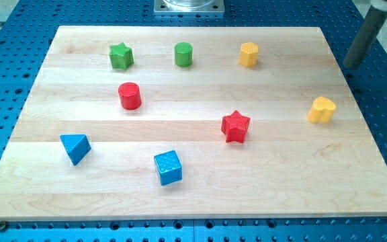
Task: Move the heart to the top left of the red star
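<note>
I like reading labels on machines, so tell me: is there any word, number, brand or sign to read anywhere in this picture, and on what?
None: no readable text, number or sign shows anywhere.
The wooden board is bare wood grain.
The blocks, such as the yellow heart and the red star, carry no markings.
The blue perforated table shows only holes.
My tip, at the view's top right, is plain dark.

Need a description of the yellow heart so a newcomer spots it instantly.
Start at the wooden board and go to its edge at the view's right, about mid-height. The yellow heart sits alone there, to the right of the red star. The only other yellow block is a rounded one in the top row; the heart has two lobes.
</note>
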### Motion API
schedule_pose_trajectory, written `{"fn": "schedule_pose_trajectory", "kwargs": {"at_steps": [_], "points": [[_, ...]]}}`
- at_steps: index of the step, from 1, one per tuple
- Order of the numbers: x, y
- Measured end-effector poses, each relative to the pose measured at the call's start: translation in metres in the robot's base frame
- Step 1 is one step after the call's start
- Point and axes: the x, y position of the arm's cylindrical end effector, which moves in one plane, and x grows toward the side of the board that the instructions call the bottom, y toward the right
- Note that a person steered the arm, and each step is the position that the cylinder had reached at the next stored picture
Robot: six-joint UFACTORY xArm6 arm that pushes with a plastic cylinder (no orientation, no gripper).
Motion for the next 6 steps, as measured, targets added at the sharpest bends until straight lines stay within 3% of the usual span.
{"fn": "schedule_pose_trajectory", "kwargs": {"at_steps": [1, 2, 4, 5, 6], "points": [[0.083, -0.033], [0.114, -0.059], [0.098, -0.194], [0.083, -0.241], [0.046, -0.252]]}}
